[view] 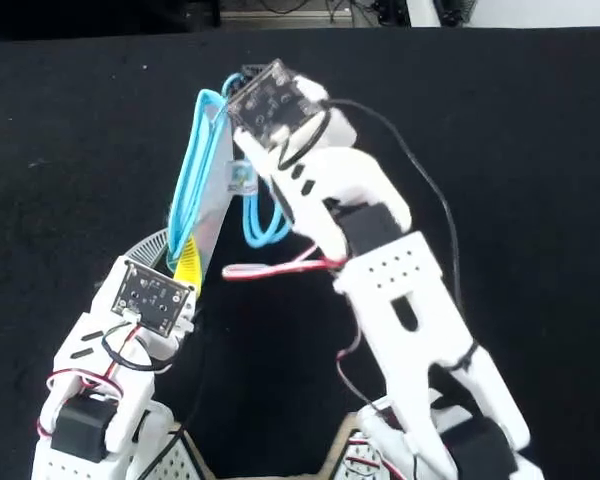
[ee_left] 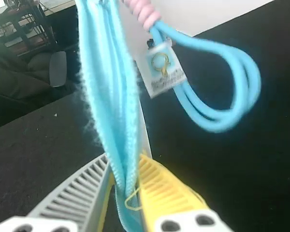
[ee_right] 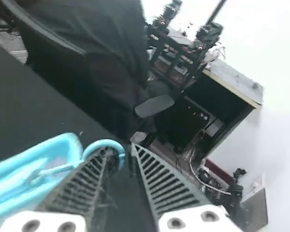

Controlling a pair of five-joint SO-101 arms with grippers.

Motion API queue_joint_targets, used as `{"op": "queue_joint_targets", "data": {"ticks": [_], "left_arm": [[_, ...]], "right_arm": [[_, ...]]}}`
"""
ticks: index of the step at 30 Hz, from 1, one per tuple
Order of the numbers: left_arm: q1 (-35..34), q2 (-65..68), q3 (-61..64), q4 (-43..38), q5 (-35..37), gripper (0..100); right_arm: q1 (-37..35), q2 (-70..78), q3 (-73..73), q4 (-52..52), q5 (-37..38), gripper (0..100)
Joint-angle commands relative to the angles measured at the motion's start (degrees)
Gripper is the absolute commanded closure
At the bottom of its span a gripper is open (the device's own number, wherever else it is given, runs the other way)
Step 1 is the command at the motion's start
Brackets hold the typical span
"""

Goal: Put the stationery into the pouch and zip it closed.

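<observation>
High view: left fingers (view: 187, 265), right fingers (ee_right: 152, 186) pinch pouch (view: 204, 170) ends; contents hidden.

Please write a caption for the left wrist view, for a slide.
Left gripper shut on the blue pouch, with a blue cord loop and tag beside it.

We see the pouch (ee_left: 111, 96) edged in light blue woven cloth tape with a fuzzy, matt weave, and its side panel looks like a pale, smooth plastic sheet. The blue cord (ee_left: 217, 92) hanging from it seems smooth and rubbery with a slight sheen, and it carries a small glossy plastic tag (ee_left: 162, 70). The left gripper (ee_left: 125, 164) has fingers (ee_left: 72, 193) of hard matt plastic, one grey and one yellow, both moulded with fine ribs. We find the table (view: 500, 120) covered in black matt cloth, and the arm shells (view: 400, 290) are smooth white plastic.
</observation>
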Motion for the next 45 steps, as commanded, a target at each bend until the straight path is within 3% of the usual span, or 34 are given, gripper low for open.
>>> {"op": "queue_joint_targets", "data": {"ticks": [1, 15, 21, 25, 33, 45], "left_arm": [[0.04, 0.35, 1.10, 1.76, -0.44, 97], [0.04, 0.35, 1.10, 1.67, -0.44, 97], [0.04, 0.35, 1.10, 1.67, -0.44, 97], [0.04, 0.35, 1.10, 1.58, -0.44, 97], [0.04, 0.35, 1.10, 1.58, -0.44, 97], [0.04, 0.35, 0.75, 1.58, -0.09, 97]], "right_arm": [[6.59, 4.26, -9.36, -2.55, -0.35, 98.8], [7.91, 9.71, -12.44, -1.23, -0.35, 98.8], [7.74, 6.37, -12.97, 9.41, -0.70, 98.3], [6.33, 2.24, -12.88, 15.21, -5.36, 97.3], [-1.32, -4.62, -12.88, 24.97, -8.35, 75.6], [-10.99, -23.25, -12.79, 45.80, -8.44, 75.5]]}}
